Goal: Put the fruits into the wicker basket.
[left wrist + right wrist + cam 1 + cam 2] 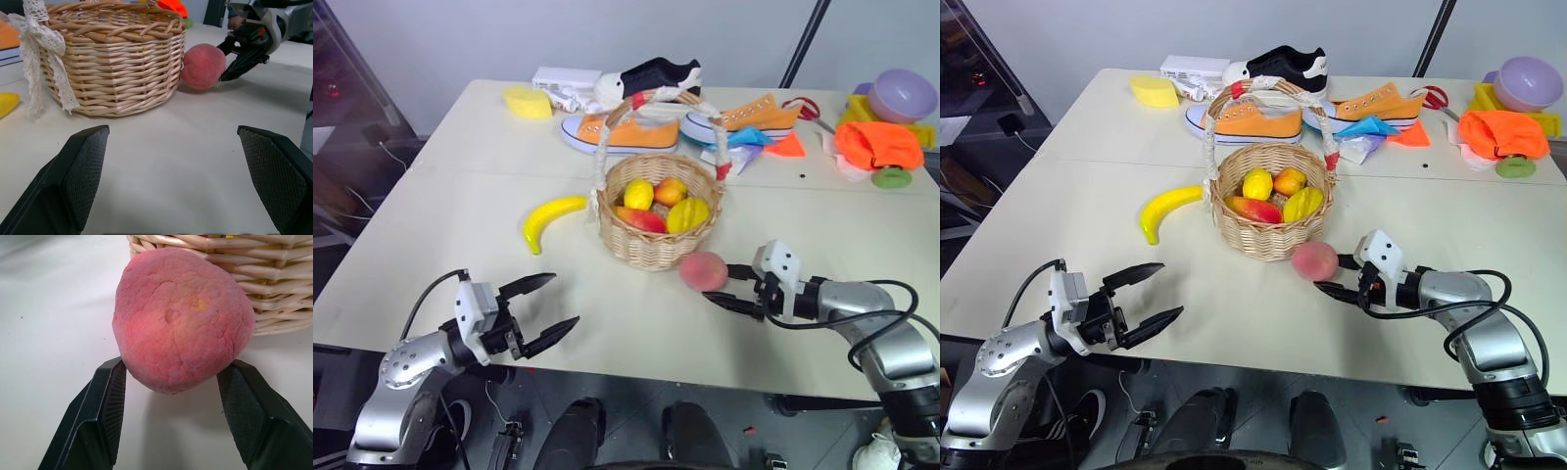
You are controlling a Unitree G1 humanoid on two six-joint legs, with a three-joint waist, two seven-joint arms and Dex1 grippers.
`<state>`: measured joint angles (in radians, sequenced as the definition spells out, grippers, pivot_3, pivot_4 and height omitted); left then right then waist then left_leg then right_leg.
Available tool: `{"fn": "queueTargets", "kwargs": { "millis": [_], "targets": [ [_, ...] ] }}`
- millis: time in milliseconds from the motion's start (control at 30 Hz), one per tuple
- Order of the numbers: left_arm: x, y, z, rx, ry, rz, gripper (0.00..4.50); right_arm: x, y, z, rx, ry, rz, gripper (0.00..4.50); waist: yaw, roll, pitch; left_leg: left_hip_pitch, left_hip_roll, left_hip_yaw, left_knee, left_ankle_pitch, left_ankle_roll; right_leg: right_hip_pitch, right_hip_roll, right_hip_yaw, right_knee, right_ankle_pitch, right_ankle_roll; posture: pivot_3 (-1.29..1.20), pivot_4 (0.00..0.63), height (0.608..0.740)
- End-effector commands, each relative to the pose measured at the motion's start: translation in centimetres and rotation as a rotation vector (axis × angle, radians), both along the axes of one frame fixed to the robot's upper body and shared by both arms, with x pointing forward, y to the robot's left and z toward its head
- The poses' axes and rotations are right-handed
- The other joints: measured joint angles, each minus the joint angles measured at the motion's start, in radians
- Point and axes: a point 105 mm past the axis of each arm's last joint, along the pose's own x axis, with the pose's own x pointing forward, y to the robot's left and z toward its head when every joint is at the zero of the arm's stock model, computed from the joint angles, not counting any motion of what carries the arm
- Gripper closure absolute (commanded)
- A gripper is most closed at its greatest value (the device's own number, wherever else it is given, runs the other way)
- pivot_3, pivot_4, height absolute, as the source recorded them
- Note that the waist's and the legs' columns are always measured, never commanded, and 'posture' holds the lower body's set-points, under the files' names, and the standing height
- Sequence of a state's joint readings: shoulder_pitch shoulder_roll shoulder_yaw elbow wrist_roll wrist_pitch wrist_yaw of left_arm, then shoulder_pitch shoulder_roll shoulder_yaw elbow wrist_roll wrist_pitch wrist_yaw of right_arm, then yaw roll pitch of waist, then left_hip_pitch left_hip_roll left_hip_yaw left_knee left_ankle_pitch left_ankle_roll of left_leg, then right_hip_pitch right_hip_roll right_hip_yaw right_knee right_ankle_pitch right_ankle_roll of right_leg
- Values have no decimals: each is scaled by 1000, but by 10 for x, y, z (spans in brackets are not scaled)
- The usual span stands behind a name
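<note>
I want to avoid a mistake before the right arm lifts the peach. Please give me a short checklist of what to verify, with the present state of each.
1. Peach sits between the right pincer fingers: ok, one finger on each side.
2. Grip is firm: cannot tell; the fingers sit at its lower edges and contact is unclear.
3. Peach is free of the wicker basket: not ok, it rests against the wall.
4. Room inside the basket: ok, a few fruits in it, space left.
5. Left pincer is out of the way: ok, open and apart.
6. Banana is waiting: ok, on the table beside the basket.
</note>
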<state>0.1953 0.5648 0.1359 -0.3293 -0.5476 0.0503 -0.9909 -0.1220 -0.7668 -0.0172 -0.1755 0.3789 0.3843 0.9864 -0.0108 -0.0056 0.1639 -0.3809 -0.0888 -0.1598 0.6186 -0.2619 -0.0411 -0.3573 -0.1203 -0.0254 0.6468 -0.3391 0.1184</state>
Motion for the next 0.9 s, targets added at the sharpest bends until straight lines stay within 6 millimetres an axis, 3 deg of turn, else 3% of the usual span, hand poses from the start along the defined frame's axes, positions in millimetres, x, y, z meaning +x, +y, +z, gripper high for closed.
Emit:
{"fn": "queueTargets", "kwargs": {
  "millis": [33, 100, 267, 533, 900],
  "targets": [
    [0, 2, 10, -3, -50, 11, 0, 1, -2, 15, 29, -35, 4, 789, 0, 0, 0, 0, 0, 0, 0, 0, 0, 0, 0, 0, 0, 0, 0, 0, 150, 740],
    [0, 3, 10, -1, -50, 13, 0, -4, 0, 16, 52, 13, 17, 40, 1, 0, 0, 0, 0, 0, 0, 0, 0, 0, 0, 0, 0, 0, 0, 0, 150, 740],
    [0, 2, 12, -11, -48, 12, 0, -4, 11, 27, 116, 3, 29, 40, -1, 0, 0, 0, 0, 0, 0, 0, 0, 0, 0, 0, 0, 0, 0, 0, 150, 740],
    [-11, -5, 13, -13, -27, -41, 0, -14, 27, 16, 103, 36, 88, 40, 0, 0, 0, 0, 0, 0, 0, 0, 0, 0, 0, 0, 0, 0, 0, 0, 150, 740],
    [-13, -4, 9, -9, -5, -44, 0, -1, 31, 2, 45, -22, 65, 40, 0, 0, 0, 0, 0, 0, 0, 0, 0, 0, 0, 0, 0, 0, 0, 0, 150, 740]
  ]
}}
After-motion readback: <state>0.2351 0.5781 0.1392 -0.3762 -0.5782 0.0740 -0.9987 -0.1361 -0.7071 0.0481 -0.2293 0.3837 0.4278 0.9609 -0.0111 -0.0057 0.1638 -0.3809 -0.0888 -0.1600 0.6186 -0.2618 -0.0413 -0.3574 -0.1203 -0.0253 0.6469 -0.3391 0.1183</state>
